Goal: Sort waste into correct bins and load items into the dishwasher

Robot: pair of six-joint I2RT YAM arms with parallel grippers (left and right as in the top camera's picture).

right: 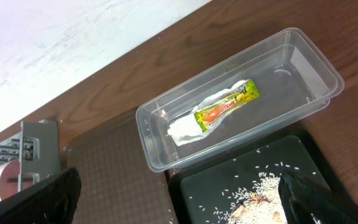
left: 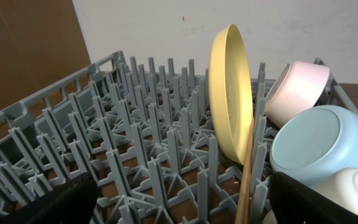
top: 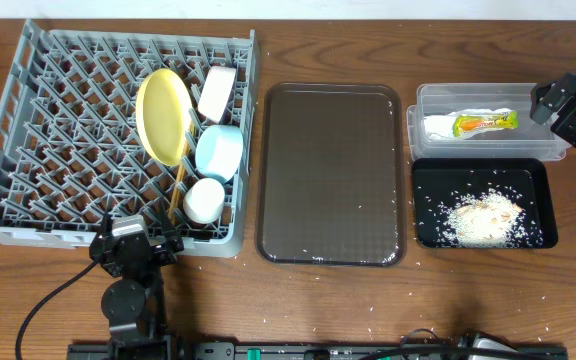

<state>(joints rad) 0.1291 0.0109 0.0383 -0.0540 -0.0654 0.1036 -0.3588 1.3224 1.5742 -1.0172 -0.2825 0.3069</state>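
My left end effector (top: pixel 133 235) hangs at the near edge of the grey dish rack (top: pixel 58 130), jaws spread wide and holding nothing. My right end effector (top: pixel 560 100) sits over the far right end of the clear tub (top: pixel 423 100), also spread wide and empty.

Only the overhead view gives the full layout of the worktop (top: pixel 348 40). The rack is on the left and the brown serving tray (top: pixel 331 175) is in the middle. On the right, the tub lies just behind the black tray (top: pixel 430 185). The dishes line the rack's right side: yellow plate (top: pixel 163 115), pale cup (top: pixel 217 92), light blue bowl (top: pixel 220 152) and white bowl (top: pixel 205 200). The chopsticks (top: pixel 178 190) run from the plate toward the near wall. Stray grains dot the worktop and the brown tray's near edge.

My left wrist view shows what the overhead view flattens. The plate stands on edge between the pegs, the cup and blue bowl are tipped on their sides, and a chopstick leans against the plate.

My right wrist view brings the waste close. The crumpled wrapper (right: pixel 219 109), white at one end and printed green, yellow and orange, lies on the tub's floor. The rice scraps (right: pixel 260 190) lie in the black tray, though the frame cuts off part of the heap.
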